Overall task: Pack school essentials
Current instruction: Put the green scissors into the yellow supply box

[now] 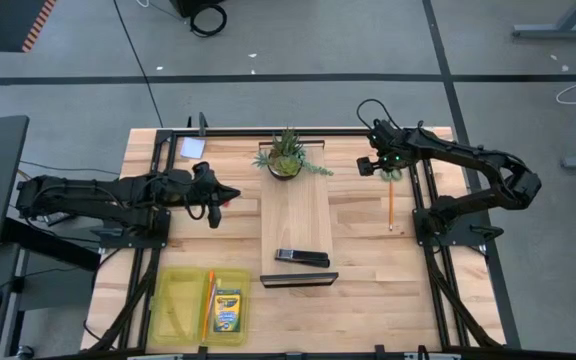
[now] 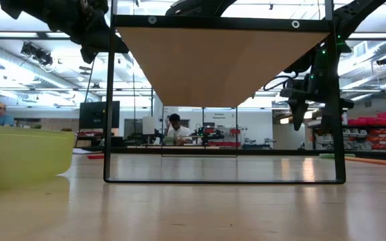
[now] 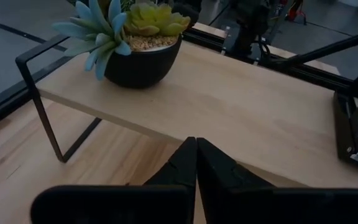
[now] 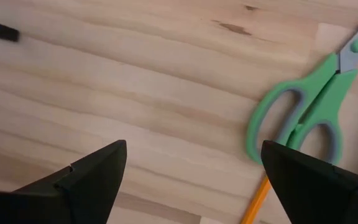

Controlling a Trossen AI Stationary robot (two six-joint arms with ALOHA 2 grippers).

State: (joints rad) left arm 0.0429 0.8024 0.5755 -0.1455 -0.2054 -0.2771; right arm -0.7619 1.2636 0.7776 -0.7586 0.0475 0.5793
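Bare tabletop (image 1: 368, 260) flanks closed left fingers (image 3: 194, 165); right fingers (image 4: 104, 168) spread above scissors (image 4: 303, 118).

left hand (image 3: 196, 163) closed, right hand (image 4: 191, 180) wide

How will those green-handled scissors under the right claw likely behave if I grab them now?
The green-handled scissors lie flat on the table, so the open right claw probably gets little edge to pinch. The smooth plastic loops may slip. They look rigid and light, and they touch the pencil, which could roll if nudged.
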